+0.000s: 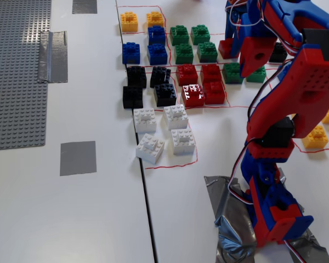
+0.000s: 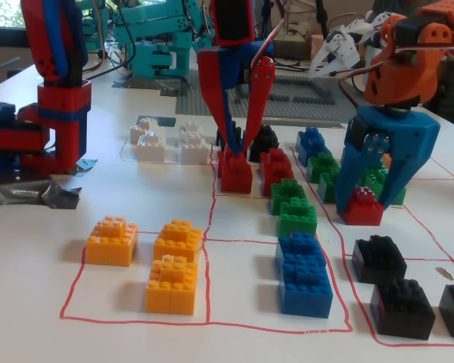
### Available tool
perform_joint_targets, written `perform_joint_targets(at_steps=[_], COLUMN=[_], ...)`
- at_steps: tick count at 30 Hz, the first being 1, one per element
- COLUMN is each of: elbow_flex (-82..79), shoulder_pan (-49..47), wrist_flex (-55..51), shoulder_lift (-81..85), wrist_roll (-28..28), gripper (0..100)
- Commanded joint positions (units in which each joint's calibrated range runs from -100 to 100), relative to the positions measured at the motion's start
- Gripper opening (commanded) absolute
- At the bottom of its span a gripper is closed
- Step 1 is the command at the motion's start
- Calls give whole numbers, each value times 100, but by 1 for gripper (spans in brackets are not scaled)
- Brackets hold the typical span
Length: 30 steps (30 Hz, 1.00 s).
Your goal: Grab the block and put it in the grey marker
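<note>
My red and blue gripper (image 2: 236,151) hangs tips-down over the block field. Its two fingers hang in the air, not on any red block. In a fixed view from above, the gripper (image 1: 240,59) is at the top right beside a red block (image 1: 226,48) in the second arm's gripper. The grey marker (image 1: 78,158) is a grey tape square on the white table, far to the left of the gripper and beyond the white blocks (image 1: 163,131).
Orange, blue, green, black, red and white blocks stand sorted in red-outlined cells. A grey baseplate (image 1: 16,71) and a tape strip (image 1: 52,55) lie at the left. A second, orange and blue arm (image 2: 393,144) straddles a red block (image 2: 363,206). My arm's base (image 1: 277,219) stands on crumpled tape.
</note>
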<state>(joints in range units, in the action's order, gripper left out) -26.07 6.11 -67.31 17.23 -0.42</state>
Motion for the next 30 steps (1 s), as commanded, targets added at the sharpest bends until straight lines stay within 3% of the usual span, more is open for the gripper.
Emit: perform_joint_targets(at_steps=[1, 30], elbow_flex=[381, 282], shoulder_pan=[-61, -52], wrist_flex=[50, 50], shoulder_lift=[175, 274], wrist_roll=[59, 63], gripper=[0, 0])
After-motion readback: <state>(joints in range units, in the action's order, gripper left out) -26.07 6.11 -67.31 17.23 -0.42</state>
